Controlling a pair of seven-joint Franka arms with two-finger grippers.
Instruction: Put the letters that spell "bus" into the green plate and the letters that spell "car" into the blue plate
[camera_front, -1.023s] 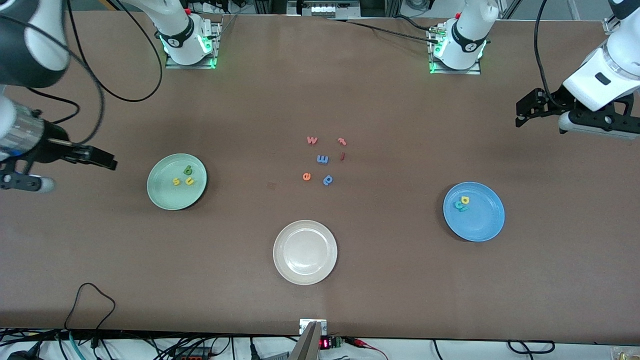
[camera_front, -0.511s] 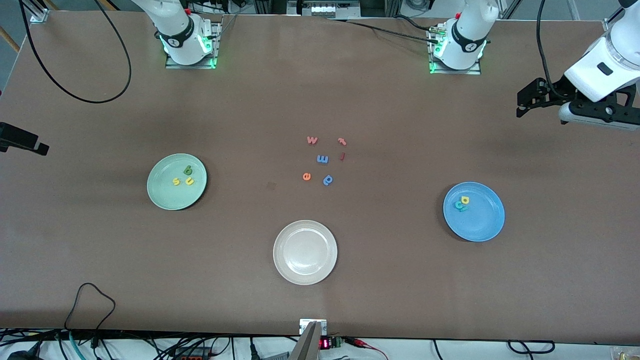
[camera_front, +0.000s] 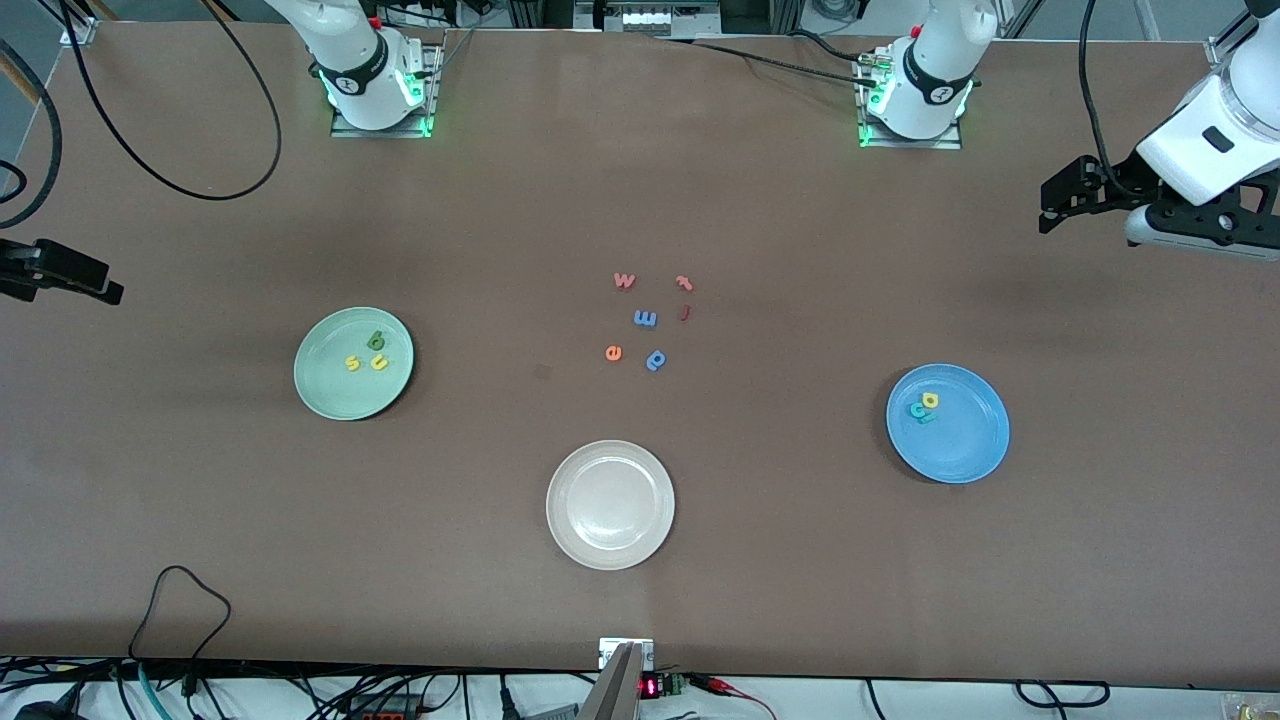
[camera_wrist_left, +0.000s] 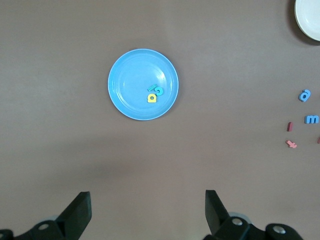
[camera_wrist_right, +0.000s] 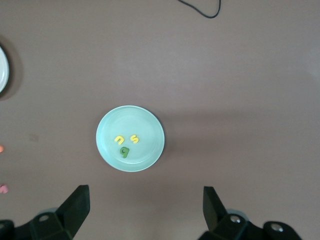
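The green plate holds a dark green "b", a yellow "s" and a yellow "u". In the right wrist view the same plate lies ahead of my open, empty right gripper. The blue plate holds a yellow "a", a teal "c" and a teal "r". My left gripper hangs open and empty, high above bare table beside the blue plate. In the front view the left gripper and right gripper are at the table's two ends.
A beige plate sits nearest the front camera. Loose letters lie mid-table: a pink "w", a blue "m", an orange "e", a blue "p" and two red letters. A black cable loops near the front edge.
The right arm has drawn back toward its end of the table, so only its gripper shows at the edge. The left gripper has drifted slightly toward the bases. Plates and letters are unmoved.
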